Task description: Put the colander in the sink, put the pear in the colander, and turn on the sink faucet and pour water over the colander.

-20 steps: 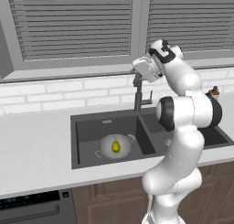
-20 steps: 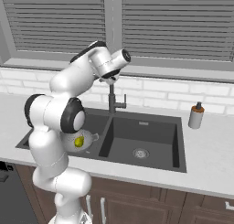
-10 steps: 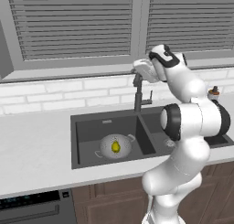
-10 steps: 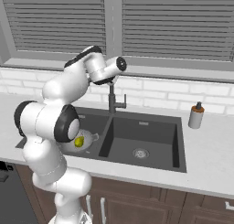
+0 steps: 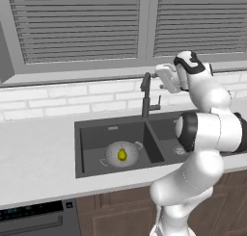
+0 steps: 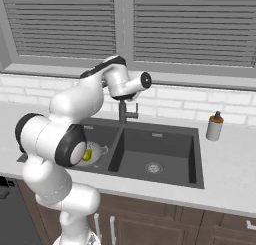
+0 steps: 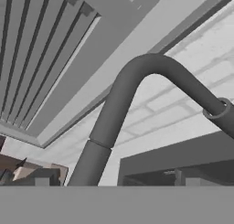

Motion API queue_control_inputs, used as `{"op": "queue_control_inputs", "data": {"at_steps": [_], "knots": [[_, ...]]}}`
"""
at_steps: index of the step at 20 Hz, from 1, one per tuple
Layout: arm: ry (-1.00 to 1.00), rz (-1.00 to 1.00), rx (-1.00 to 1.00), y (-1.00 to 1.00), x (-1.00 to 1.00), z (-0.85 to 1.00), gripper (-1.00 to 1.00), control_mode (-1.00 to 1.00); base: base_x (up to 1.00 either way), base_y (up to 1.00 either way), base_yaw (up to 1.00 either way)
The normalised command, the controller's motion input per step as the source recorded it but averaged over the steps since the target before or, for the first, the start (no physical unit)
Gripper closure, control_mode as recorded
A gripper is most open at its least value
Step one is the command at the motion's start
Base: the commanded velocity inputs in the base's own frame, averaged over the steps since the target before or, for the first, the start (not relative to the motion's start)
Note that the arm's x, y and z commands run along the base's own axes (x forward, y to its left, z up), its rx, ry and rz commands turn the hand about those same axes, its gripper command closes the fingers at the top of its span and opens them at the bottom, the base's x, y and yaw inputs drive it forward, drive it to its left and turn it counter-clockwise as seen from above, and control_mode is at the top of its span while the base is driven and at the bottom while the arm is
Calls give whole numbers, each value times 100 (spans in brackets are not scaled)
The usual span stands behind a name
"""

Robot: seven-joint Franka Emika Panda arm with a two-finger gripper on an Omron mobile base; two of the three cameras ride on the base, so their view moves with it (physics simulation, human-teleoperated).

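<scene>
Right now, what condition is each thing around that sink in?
colander: sitting in the left basin of the sink.
pear: inside the colander.
sink faucet: no water running.
gripper: raised beside the faucet's top; open or shut, cannot tell.
soap bottle: upright on the counter.

A white robot arm reaches up and back over a dark double-basin sink [image 5: 91,134] set in a pale counter [image 5: 34,158], its hand raised near the top of the gooseneck sink faucet [image 5: 145,98]. Whether the gripper [image 5: 163,79] is open or closed cannot be made out. In the left basin, the silver colander [image 5: 121,153] sits upright with the yellow-green pear [image 5: 122,154] resting inside it. Slatted blinds [image 5: 77,25] cover the windows above white brick tile [image 5: 58,102].
</scene>
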Motion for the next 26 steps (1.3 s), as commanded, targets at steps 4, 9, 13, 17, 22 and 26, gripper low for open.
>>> {"op": "queue_control_inputs", "data": {"at_steps": [4,9,13,17,22,26], "knots": [[19,0,0,16,31,-14,-100,-100,0,0,0],[10,-2,-5,26,62,-59,-100,-100,0,0,0],[3,-9,-5,-4,17,-84,-100,-100,0,0,0],[0,-8,-2,-1,23,-31,-100,-100,0,0,0],[-4,-8,13,-54,-60,20,-100,-100,0,0,0],[-12,-9,26,-65,-52,31,-100,-100,0,0,0]]}}
